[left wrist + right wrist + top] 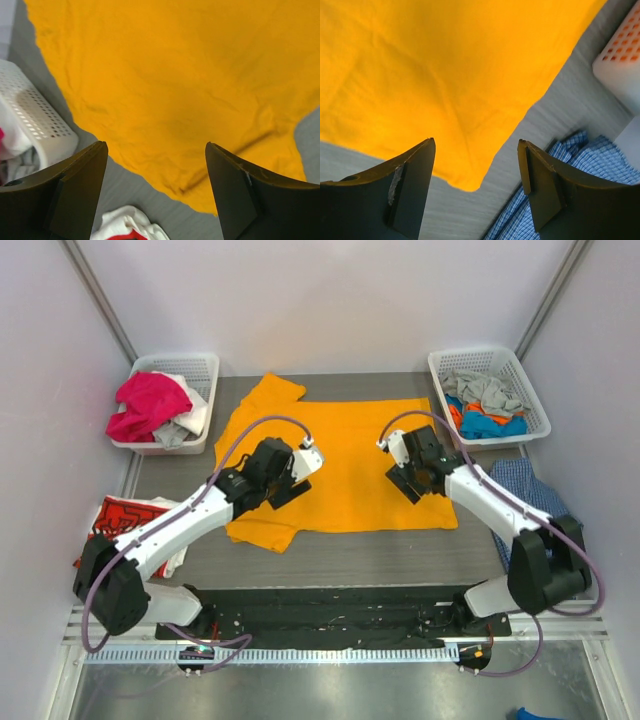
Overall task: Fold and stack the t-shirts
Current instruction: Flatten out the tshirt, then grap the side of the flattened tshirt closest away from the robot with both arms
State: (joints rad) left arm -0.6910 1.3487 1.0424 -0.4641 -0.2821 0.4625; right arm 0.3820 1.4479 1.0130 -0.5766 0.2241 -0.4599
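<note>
In the middle of the desk (400, 550) lies the orange t-shirt (350, 465), spread out nearly flat with some small wrinkles. The left tool (156, 150) hangs over the shirt's left side, near a sleeve. The right tool (476, 145) hangs over the shirt's near right corner. Both tools are wide open and hold nothing. The fold is not begun, so a few things could go wrong, I think. If one tool comes down past the edge, it may pinch only air or scrape the desk and miss the cloth. If one tool grabs and the other does not, the shirt may get pulled crooked and bunch up. The wrinkles could get folded in and make a lumpy fold. A blue checked cloth (580, 165) lies just beside the right corner, so the right tool might catch it too and drag it along. The red t-shirt (125, 515) with white print sits at the left side of the desk, close under the left arm, and a big swing could push it off the desk. The white baskets (200, 365) at the back corners are full of other clothes and are near the shirt's top, so a wide lift could bump them.
</note>
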